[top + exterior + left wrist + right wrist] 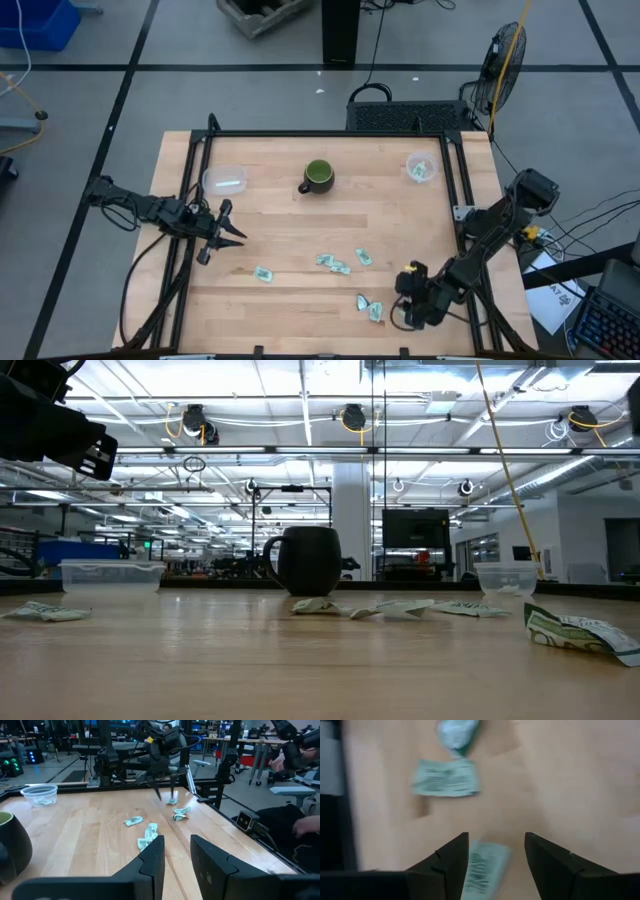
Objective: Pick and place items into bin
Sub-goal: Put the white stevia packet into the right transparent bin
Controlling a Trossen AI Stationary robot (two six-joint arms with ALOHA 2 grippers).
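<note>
Several small pale green and white packets lie flat on the wooden table: one toward the left (263, 274), a cluster in the middle (340, 265) and three at the near right (370, 306). My right gripper (402, 292) (495, 845) hangs open just above those near-right packets. One packet (482, 865) shows below the gap between its fingers and two more lie a little farther on. My left gripper (222, 228) (176, 855) waits open at the table's left side, pointing level. A clear bin (421, 168) at the far right holds a few packets.
A green mug (318, 177) stands at the far middle of the table. A second clear container (224, 180) stands at the far left. A black frame (455, 200) borders the table. Bare wood lies between the mug and the packets.
</note>
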